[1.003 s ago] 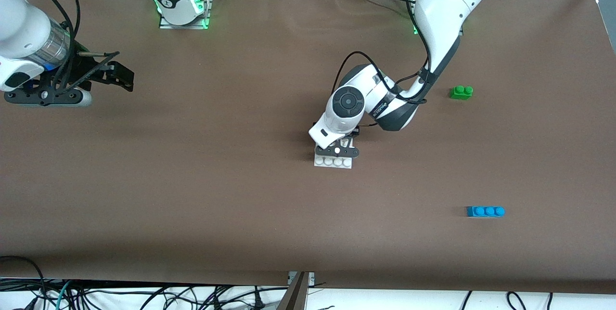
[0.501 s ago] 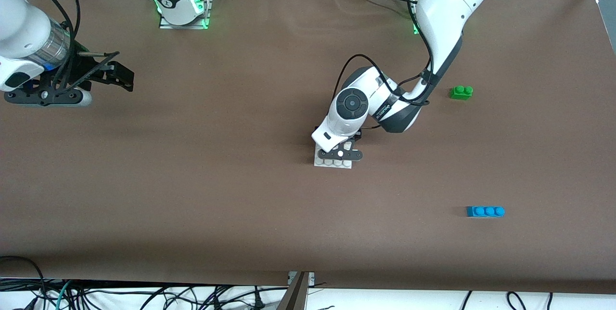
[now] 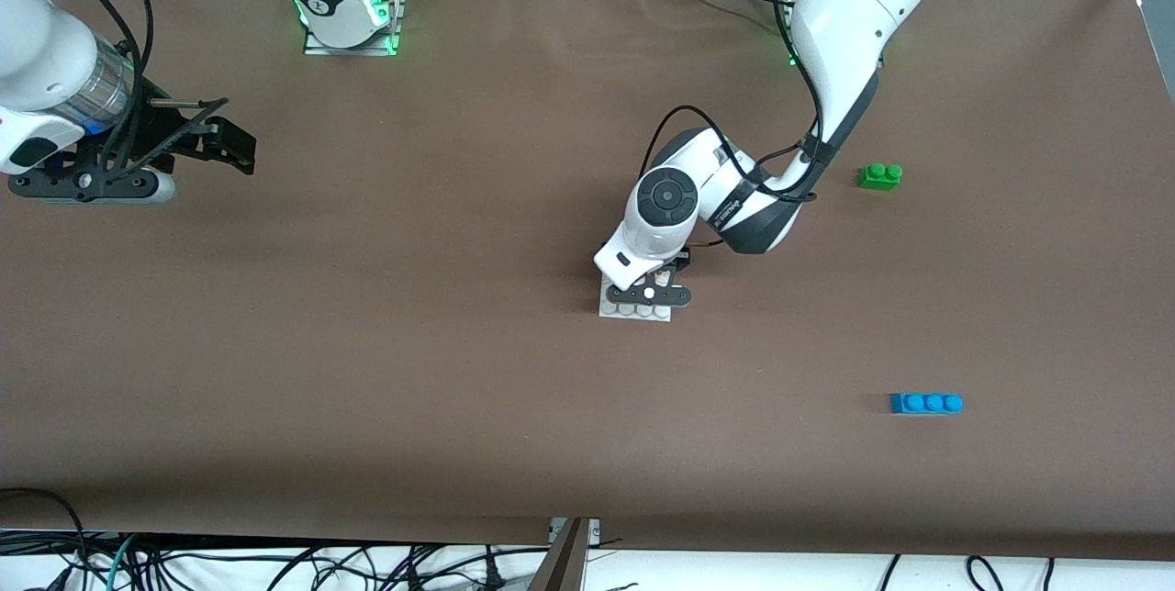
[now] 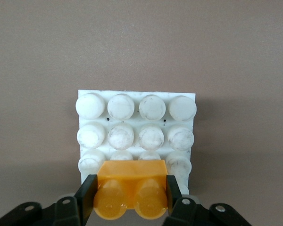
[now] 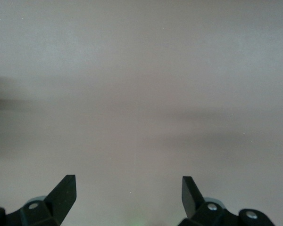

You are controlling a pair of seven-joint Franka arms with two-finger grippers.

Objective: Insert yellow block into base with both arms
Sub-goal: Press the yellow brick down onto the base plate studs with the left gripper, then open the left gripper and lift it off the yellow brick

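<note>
table [image 3: 367, 343] brown. right arm waits at its own end, right tool [image 5: 128, 193] spread wide with nothing in it, over bare table. left tool [image 4: 130, 197] clamps the yellow block [image 4: 131, 189] at both ends, low over the base [image 4: 137, 125] mid-table, on its edge row of studs.

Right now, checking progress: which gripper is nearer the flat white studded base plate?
Left. The left gripper is over the base plate; the right gripper waits at the right arm's end.
</note>
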